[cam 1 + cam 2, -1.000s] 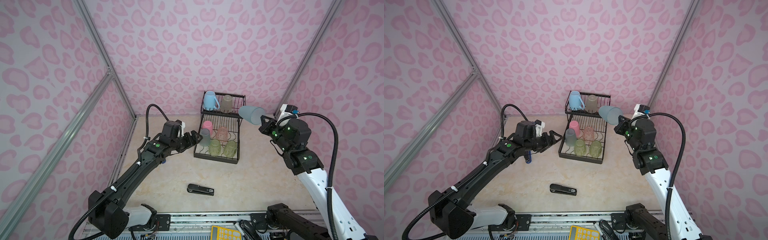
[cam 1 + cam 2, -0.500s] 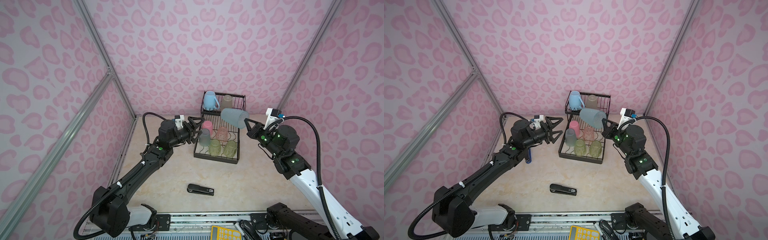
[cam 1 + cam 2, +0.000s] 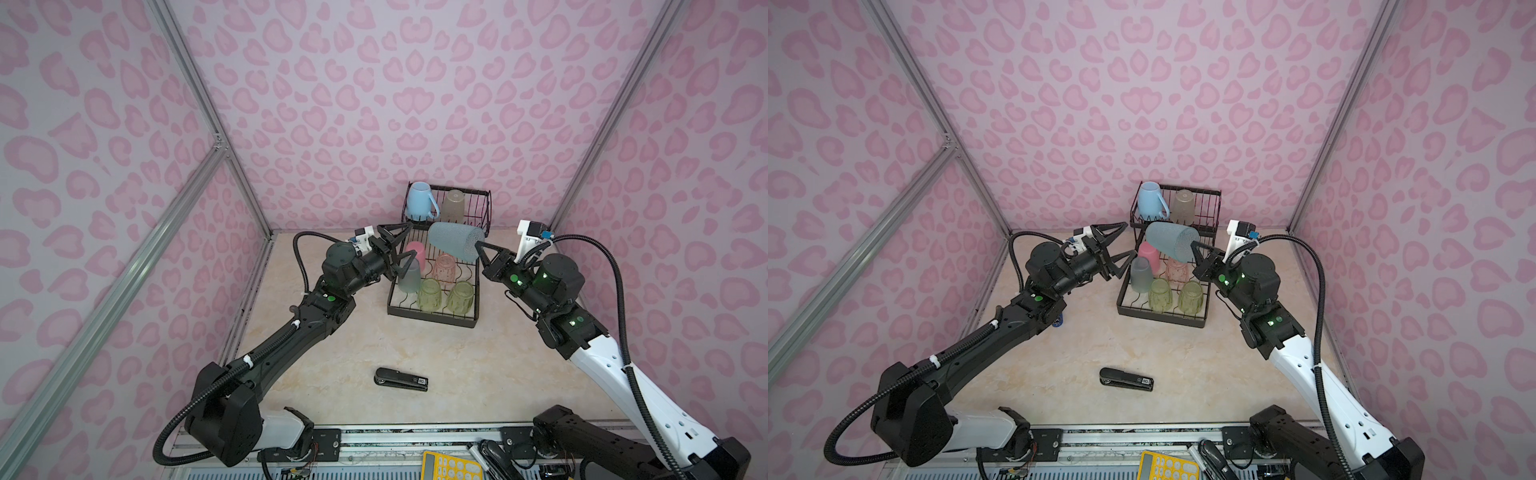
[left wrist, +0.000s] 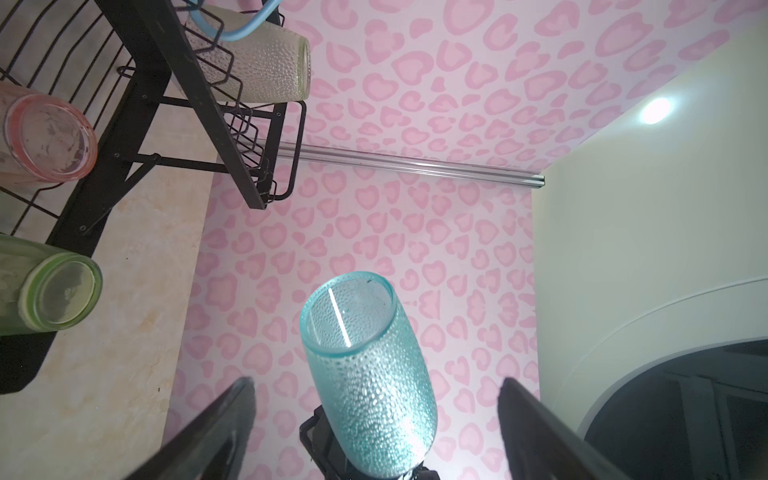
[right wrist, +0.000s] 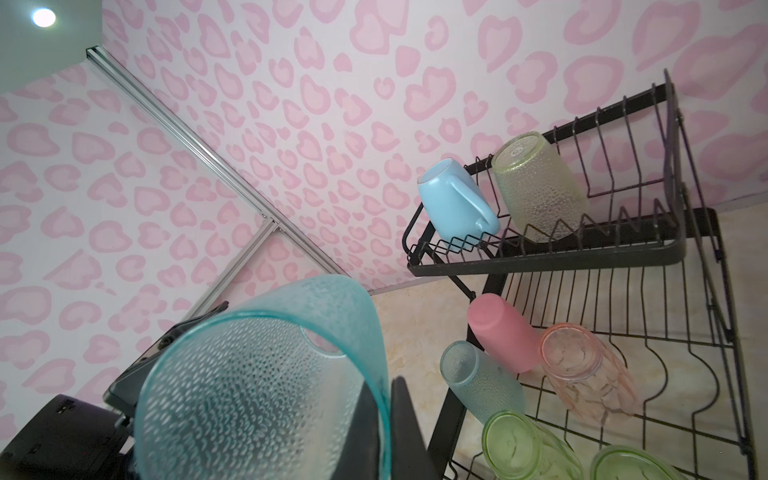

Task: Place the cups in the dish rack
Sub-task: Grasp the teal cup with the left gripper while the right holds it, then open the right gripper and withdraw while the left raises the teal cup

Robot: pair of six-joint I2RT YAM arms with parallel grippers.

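Note:
My right gripper (image 3: 480, 247) (image 3: 1194, 246) (image 5: 384, 388) is shut on the rim of a frosted blue-grey cup (image 3: 454, 245) (image 3: 1170, 245) (image 5: 257, 395) (image 4: 368, 374). It holds the cup on its side in the air over the black wire dish rack (image 3: 432, 321) (image 3: 1160, 321) (image 5: 540, 261) (image 4: 137, 104). My left gripper (image 3: 409, 243) (image 3: 1128, 240) (image 4: 374, 382) is open at the cup's closed end and touches nothing. The upper shelf holds a light-blue mug (image 3: 419, 201) and a pale tumbler (image 3: 453, 205). Pink (image 3: 415, 251), frosted blue-grey (image 3: 409, 279), pinkish ribbed (image 3: 446, 266) and two green ribbed cups (image 3: 430, 295) stand in the tray.
A black stapler (image 3: 401, 379) (image 3: 1126, 379) lies on the table in front of the rack. A small blue thing (image 3: 1057, 322) peeks out under my left arm. Pink patterned walls close in three sides. A yellow calculator (image 3: 451, 467) sits past the front rail.
My right gripper has carried the blue-grey cup leftward and lower, over the rack. My left gripper, still open, has risen and swung toward the cup's closed end.

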